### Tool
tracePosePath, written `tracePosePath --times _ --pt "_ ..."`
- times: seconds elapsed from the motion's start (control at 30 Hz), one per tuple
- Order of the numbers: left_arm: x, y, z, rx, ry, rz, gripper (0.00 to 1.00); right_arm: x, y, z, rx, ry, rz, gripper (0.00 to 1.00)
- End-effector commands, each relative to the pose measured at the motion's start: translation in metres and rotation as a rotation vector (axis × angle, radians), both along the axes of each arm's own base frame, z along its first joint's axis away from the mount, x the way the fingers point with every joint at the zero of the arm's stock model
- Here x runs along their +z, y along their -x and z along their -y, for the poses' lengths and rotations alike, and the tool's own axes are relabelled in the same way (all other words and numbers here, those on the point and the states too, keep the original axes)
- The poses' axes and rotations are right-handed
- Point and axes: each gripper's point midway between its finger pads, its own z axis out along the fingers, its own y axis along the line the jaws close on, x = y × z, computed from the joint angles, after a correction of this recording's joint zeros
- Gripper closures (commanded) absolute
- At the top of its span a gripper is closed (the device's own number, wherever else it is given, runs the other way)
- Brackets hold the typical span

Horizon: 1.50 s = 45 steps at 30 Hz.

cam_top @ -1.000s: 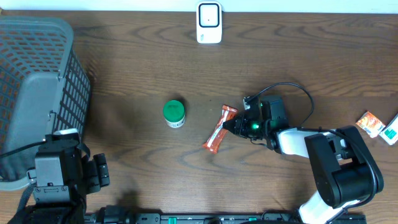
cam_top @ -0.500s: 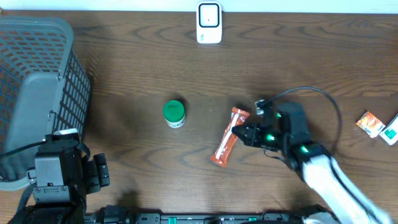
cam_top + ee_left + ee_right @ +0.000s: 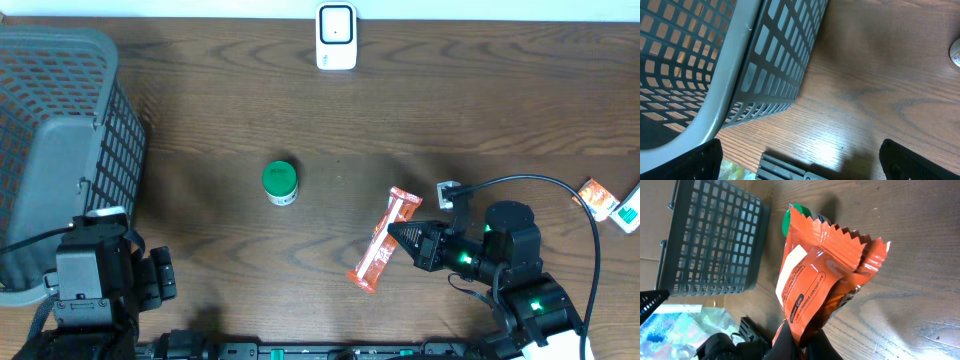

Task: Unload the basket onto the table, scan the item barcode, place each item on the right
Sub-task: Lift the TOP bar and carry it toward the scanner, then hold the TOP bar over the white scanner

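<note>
Packet (image 3: 385, 238) clamped in right gripper (image 3: 402, 237), near tabletop's (image 3: 480, 130) front edge.
White scanner at far edge; left gripper (image 3: 160, 277) jaws apart, front-left corner by basket (image 3: 60, 150).

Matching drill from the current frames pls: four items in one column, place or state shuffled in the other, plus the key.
Column 1
1. orange snack packet
2. green-lidded jar
3. white scanner
4. grey basket

Column 2
A. middle of the table's top edge in the overhead view
B. pinched in the right pincer
C. left end of the table
D. standing alone mid-table, nothing touching it

Pairs: 1-B, 2-D, 3-A, 4-C
</note>
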Motion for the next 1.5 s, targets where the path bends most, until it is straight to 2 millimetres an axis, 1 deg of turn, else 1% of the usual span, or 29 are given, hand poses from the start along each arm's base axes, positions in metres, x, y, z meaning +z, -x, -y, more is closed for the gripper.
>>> tracePosePath --times 0.0,0.13,0.17,0.2,0.27,0.37,0.43,0.57,0.63,0.8,0.83,0.87,0.9,1.03,1.17,1.23,1.33,1.37,1.47 --pt "0.001 0.001 -0.001 0.001 -0.005 0.004 0.02 0.002 0.001 -0.002 0.007 -0.021 -0.021 0.99" --pt "0.001 0.001 0.0 0.001 -0.004 0.004 0.02 -0.009 -0.009 0.004 -0.035 0.04 -0.011 0.98" --pt "0.001 0.001 -0.001 0.001 -0.005 0.004 0.02 -0.012 -0.018 0.008 -0.059 0.069 0.011 0.98" --pt "0.001 0.001 -0.001 0.001 -0.005 0.004 0.02 -0.011 -0.025 0.008 -0.073 0.075 0.034 0.99" --pt "0.001 0.001 -0.001 0.001 -0.005 0.004 0.02 0.0 -0.04 0.005 -0.084 0.057 0.103 0.99" --pt "0.001 0.001 -0.001 0.001 -0.005 0.004 0.02 0.025 -0.068 -0.003 -0.094 0.007 0.222 0.99" --pt "0.001 0.001 -0.001 0.001 -0.005 0.004 0.02 0.039 -0.086 -0.005 -0.113 0.007 0.275 0.98" --pt "0.001 0.001 0.0 0.001 -0.004 0.004 0.02 0.052 -0.13 -0.003 -0.144 0.12 0.35 0.99" --pt "0.001 0.001 -0.001 0.001 -0.005 0.004 0.02 0.057 -0.15 -0.007 -0.133 0.16 0.367 0.99" --pt "0.001 0.001 -0.001 0.001 -0.005 0.004 0.02 0.072 -0.21 -0.017 -0.119 0.272 0.404 0.99" --pt "0.001 0.001 -0.001 0.001 -0.005 0.004 0.02 0.077 -0.225 -0.017 -0.129 0.311 0.42 0.99" --pt "0.001 0.001 -0.001 0.001 -0.005 0.004 0.02 0.077 -0.234 -0.017 -0.136 0.337 0.424 0.98" --pt "0.001 0.001 -0.001 0.001 -0.005 0.004 0.02 0.08 -0.251 -0.017 -0.156 0.391 0.443 0.99" --pt "0.001 0.001 -0.001 0.001 -0.005 0.004 0.02 0.091 -0.293 -0.017 -0.2 0.608 0.53 0.99" --pt "0.001 0.001 -0.001 0.001 -0.005 0.004 0.02 0.101 -0.328 -0.023 -0.236 0.853 0.637 0.99" --pt "0.001 0.001 -0.001 0.001 -0.005 0.004 0.02 0.102 -0.34 -0.027 -0.239 0.955 0.68 0.99" --pt "0.001 0.001 -0.001 0.001 -0.005 0.004 0.02 0.094 -0.362 -0.031 -0.235 1.103 0.736 0.99" --pt "0.001 0.001 -0.001 0.001 -0.005 0.004 0.02 0.09 -0.372 -0.03 -0.26 1.155 0.748 0.99" --pt "0.001 0.001 -0.001 0.001 -0.005 0.004 0.02 0.078 -0.392 -0.029 -0.291 1.29 0.79 0.99"
